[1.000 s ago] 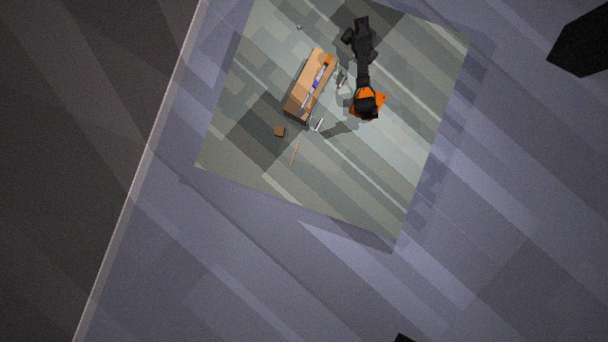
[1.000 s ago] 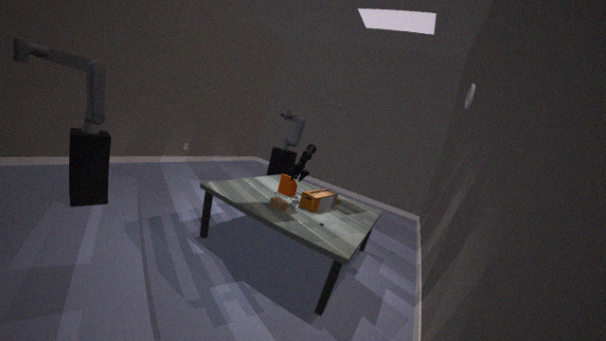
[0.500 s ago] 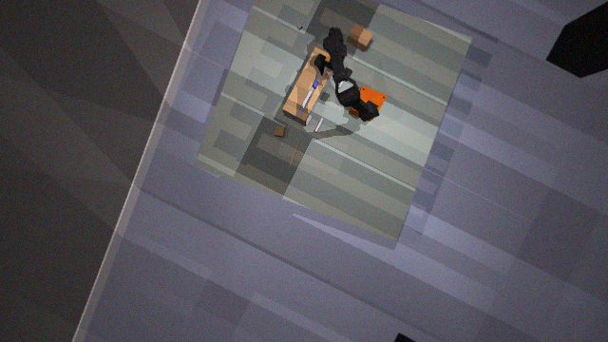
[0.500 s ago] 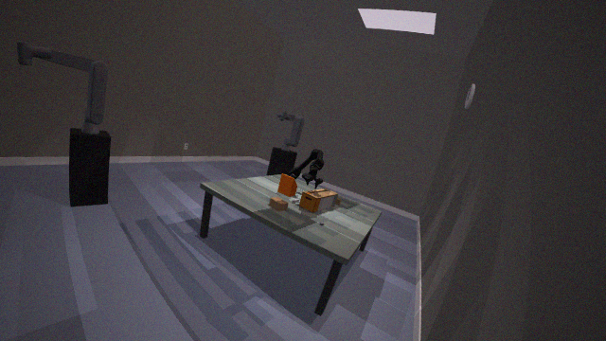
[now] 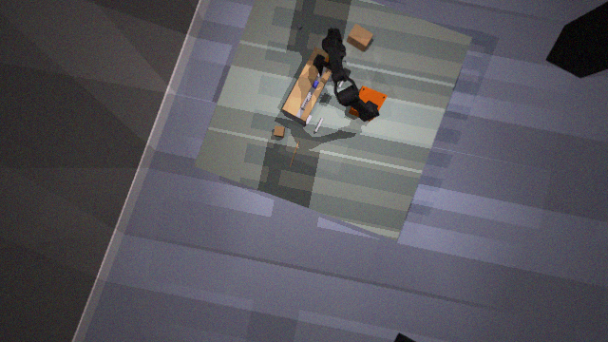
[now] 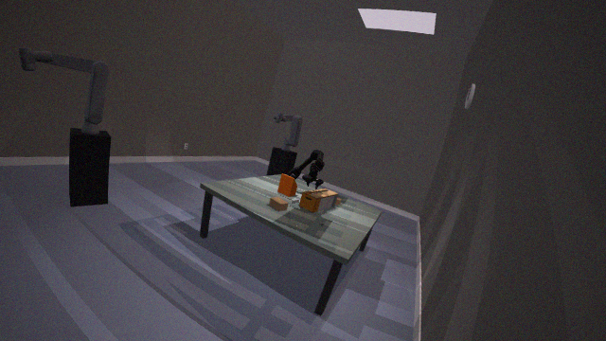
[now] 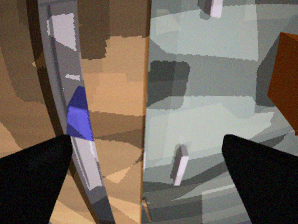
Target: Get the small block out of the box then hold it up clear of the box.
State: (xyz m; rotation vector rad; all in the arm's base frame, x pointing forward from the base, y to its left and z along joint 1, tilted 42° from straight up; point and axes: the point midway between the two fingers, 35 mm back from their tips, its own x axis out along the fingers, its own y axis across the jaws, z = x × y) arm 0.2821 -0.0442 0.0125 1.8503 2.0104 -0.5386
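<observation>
While blue block point(image 5: 315, 84) point(image 7: 80, 119) shows, gripper point(image 5: 320, 63) point(image 6: 313, 184) point(image 7: 148, 144) tips in view

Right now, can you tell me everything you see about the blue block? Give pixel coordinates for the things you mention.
The blue block point(image 5: 315, 84) point(image 7: 80, 121) is small and plain, with flat faces, one darker than the other. It sits inside the wooden-looking box point(image 5: 293, 100) point(image 7: 117, 92), on a narrow grey strip, partway along. The tool point(image 7: 148, 144) isn't holding it. I can't tell what it's made of.
</observation>
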